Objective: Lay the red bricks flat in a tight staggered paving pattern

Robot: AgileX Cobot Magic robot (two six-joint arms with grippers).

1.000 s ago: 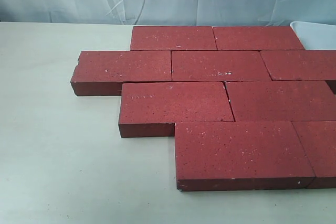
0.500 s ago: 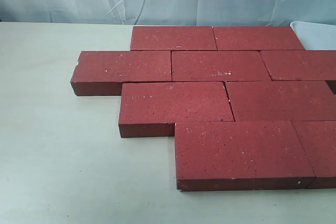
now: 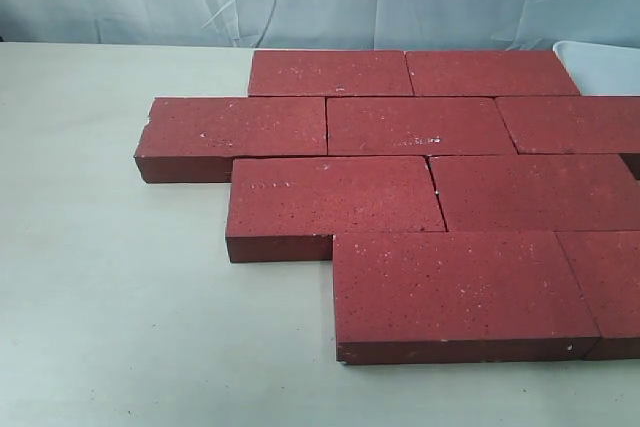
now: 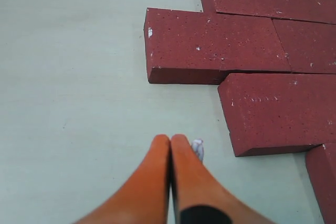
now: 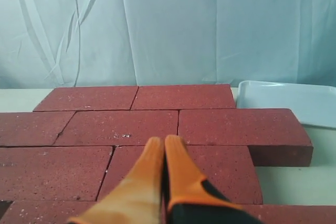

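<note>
Nine red bricks [image 3: 415,125] lay flat in four staggered rows across the centre and right of the exterior view, with most seams closed; a thin slanted gap showed between the two bricks of the third row. The left gripper [image 4: 170,139], orange fingers pressed together on nothing, hung over bare table [image 3: 100,297] near the stepped ends of the rows. The right gripper [image 5: 164,141], likewise clenched and empty, hovered over the paving. Laying looked finished; any next move would call for nudging that seam tight.
</note>
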